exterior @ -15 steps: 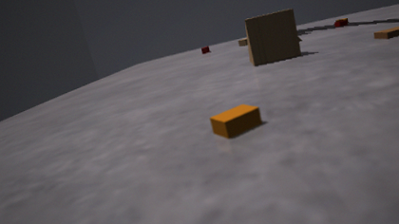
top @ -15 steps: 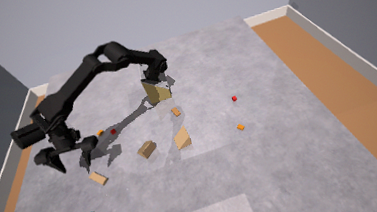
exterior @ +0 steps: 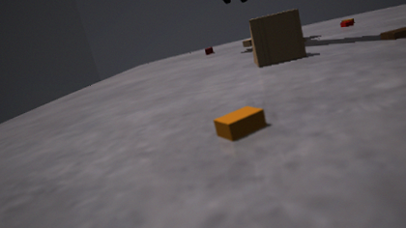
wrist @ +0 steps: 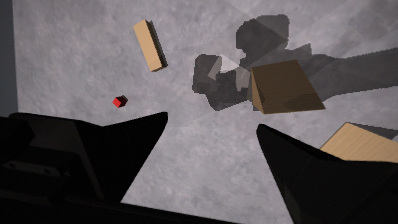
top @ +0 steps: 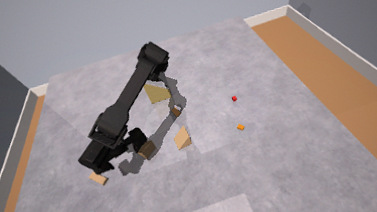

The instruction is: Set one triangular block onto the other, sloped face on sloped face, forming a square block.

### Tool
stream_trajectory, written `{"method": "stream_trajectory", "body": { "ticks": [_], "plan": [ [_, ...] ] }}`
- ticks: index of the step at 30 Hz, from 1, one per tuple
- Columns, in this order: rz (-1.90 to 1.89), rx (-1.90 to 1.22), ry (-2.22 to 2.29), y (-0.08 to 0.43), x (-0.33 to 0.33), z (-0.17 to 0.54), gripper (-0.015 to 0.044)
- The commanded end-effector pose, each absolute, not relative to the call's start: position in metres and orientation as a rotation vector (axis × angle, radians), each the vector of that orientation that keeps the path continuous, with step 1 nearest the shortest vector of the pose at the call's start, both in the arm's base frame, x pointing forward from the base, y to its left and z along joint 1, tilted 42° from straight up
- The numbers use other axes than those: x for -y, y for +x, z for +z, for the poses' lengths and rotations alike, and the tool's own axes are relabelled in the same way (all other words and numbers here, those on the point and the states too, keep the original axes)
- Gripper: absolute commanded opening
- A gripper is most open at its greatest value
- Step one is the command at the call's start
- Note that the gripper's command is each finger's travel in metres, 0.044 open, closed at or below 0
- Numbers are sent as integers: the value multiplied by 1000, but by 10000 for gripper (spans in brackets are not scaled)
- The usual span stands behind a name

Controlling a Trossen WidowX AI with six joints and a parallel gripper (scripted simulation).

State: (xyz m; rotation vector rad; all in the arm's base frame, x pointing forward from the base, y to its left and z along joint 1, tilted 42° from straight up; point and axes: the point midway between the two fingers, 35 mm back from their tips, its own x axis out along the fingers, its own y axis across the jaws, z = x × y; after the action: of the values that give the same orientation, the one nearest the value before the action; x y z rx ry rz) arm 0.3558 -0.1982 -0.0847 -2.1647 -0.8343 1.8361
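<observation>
Starting from two unjoined pieces, the job still needs the whole stacking: spread, empty jaws (top: 127,156) (exterior: 236,1) hover lower left in the top view, the shaded triangular block (top: 147,150) (wrist: 287,87) left of the pale triangular block (top: 182,138) (exterior: 278,38) (wrist: 367,143).

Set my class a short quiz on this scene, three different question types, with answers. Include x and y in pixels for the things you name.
1. True or false: the end effector (top: 125,155) (exterior: 236,1) (wrist: 211,122) is shut on a block.

2. Which colour is the small brick (top: 241,127) (exterior: 240,123) nearest the exterior camera?
A) green
B) orange
C) blue

3. Fill in "joined" or "apart": the shaded triangular block (top: 147,149) (wrist: 287,86) and the paler triangular block (top: 182,138) (exterior: 278,39) (wrist: 367,144) are ____.

Key: 1 false; 2 B; 3 apart.
</observation>
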Motion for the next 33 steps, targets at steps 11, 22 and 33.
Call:
{"method": "stream_trajectory", "body": {
  "ticks": [11,22,33],
  "plan": [
    [2172,1282,-2009,346,123,-29,440],
    [2172,1282,-2009,344,117,-43,440],
    [2172,1282,-2009,341,109,-60,440]
  ]
}}
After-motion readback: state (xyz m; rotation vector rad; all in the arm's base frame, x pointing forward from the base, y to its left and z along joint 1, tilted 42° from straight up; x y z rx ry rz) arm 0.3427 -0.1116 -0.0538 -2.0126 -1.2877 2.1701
